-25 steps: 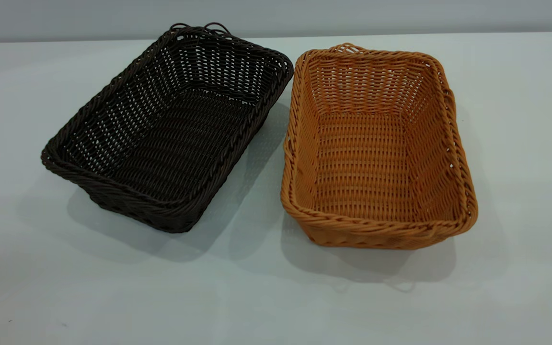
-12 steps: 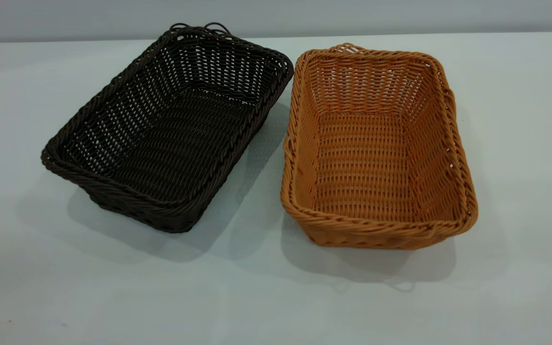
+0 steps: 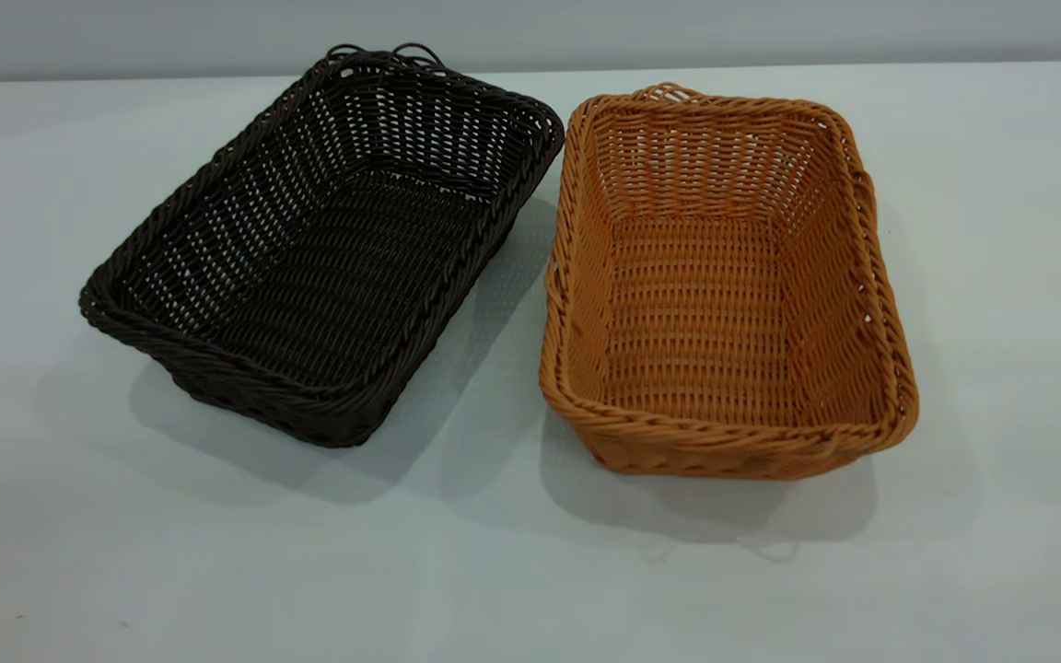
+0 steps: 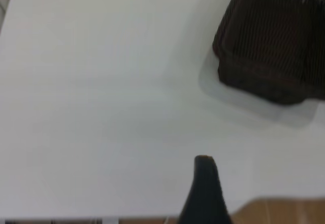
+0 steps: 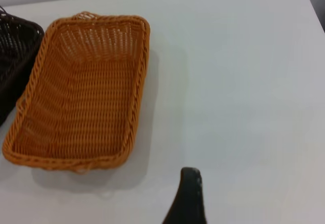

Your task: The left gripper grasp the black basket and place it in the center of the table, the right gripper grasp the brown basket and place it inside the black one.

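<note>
Exterior view: the black basket (image 3: 323, 249) lies at left on the table (image 3: 530, 571), angled, small loops at its far end. The brown basket (image 3: 724, 285) stands just beside it at right, far corners nearly touching; both are empty and upright. No arm shows here.

Left wrist view: one dark finger (image 4: 205, 193) of the left gripper hangs over bare white tabletop, well apart from the black basket's corner (image 4: 274, 46); whether that claw is spread or pressed together cannot be told. A strip of brown floor (image 4: 284, 211) shows past the table edge.

Right wrist view: one finger (image 5: 187, 198) of the right gripper hovers near the brown basket (image 5: 81, 92), not touching; claw state cannot be told.
</note>
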